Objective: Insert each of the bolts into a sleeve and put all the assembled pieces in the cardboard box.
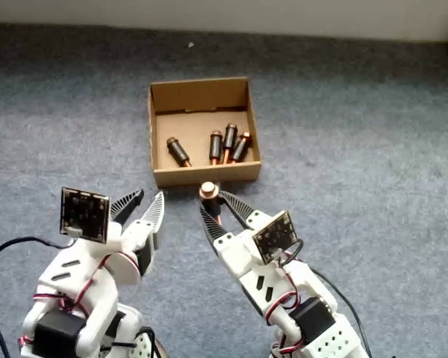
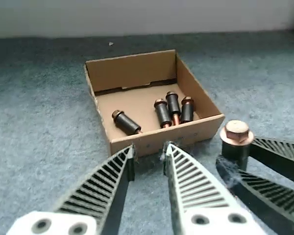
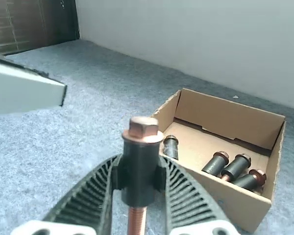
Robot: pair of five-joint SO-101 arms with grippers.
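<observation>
The right claw [image 3: 138,169] is closed on an assembled piece [image 3: 138,182], which is held upright with the head up. Its two fingers [image 3: 95,196] are pressed against the opposite sides of the sleeve [image 3: 138,161], so the opening is only as wide as the sleeve. The sleeve is a smooth black cylinder. The bolt [image 3: 143,128] is copper-coloured, with a hexagonal head on a round flange that is seated on the top of the sleeve, and its thin shank is seen coming out below the sleeve. In the high view this piece is found just in front of the near wall of the cardboard box [image 1: 201,176], outside it. The left claw [image 2: 149,152] is partly opened, and nothing is held or touched by it; it is placed near the same wall, beside the right claw. The fingers of both claws are black, pointed and ribbed, and are fixed on white plastic bodies. The box is of plain brown cardboard, square, low and without lid. Four more assembled pieces [image 1: 216,147] are laid on its floor, three close together and one apart. Everything is set on a grey carpet [image 1: 358,112] with a rough, fibrous surface.
</observation>
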